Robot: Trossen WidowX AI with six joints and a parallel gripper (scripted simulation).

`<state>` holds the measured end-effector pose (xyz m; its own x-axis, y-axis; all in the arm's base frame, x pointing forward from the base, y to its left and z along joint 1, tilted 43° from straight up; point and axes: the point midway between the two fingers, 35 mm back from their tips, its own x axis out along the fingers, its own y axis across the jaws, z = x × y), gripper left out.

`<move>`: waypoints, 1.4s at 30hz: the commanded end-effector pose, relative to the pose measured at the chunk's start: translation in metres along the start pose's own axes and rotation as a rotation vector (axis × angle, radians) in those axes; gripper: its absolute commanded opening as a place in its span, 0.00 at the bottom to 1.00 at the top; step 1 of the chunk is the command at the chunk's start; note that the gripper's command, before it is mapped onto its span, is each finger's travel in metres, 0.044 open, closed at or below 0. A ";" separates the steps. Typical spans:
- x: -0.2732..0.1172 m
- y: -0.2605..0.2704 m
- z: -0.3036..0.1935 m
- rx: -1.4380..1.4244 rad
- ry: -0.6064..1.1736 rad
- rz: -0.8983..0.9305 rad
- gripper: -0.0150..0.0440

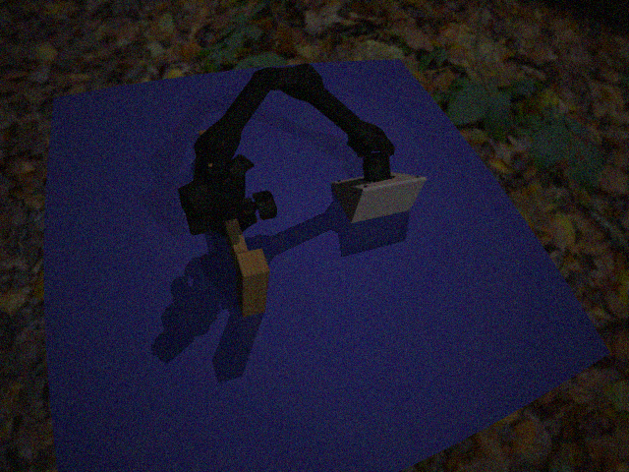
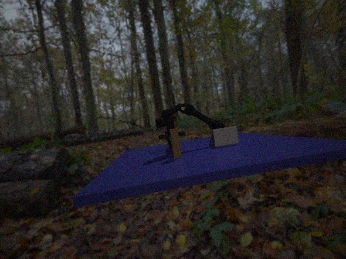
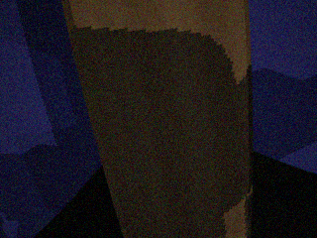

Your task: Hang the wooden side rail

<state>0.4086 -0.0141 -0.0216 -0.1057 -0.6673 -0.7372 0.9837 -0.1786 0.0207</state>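
The wooden headboard post (image 1: 254,292) (image 2: 176,146) stands upright, left of the middle in the top view and about at the middle in the exterior view. The wooden side rail (image 1: 233,232) (image 3: 158,114) shows in the top view as a narrow strip running back from the post's upper part to under my gripper. Its broad, shaded face fills the middle of the wrist view. My gripper (image 1: 228,219) (image 2: 171,135) (image 3: 162,150) is shut on the rail, just behind the post, with a dark finger on each side. The steel hooks, pins and slot are hidden. Whether the hooks touch the pins or the far end touches the table, I cannot tell.
The dark arm (image 1: 289,81) (image 2: 195,111) arches from its base at the right over to the post. A pale slanted panel (image 1: 388,200) (image 2: 225,136) stands by the base. The blue table (image 1: 380,345) (image 2: 256,157) has its edges in view, with leaf-covered ground around it.
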 end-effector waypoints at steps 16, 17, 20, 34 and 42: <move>-0.005 0.000 -0.005 -0.003 0.006 0.009 0.25; -0.005 0.000 -0.005 -0.003 0.006 0.009 0.25; -0.004 0.000 -0.006 -0.003 0.006 0.009 0.25; -0.005 0.000 -0.007 -0.002 0.006 0.009 0.25; -0.005 0.000 -0.008 -0.003 0.006 0.009 0.25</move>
<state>0.4096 -0.0102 -0.0238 -0.1040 -0.6656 -0.7391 0.9837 -0.1784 0.0222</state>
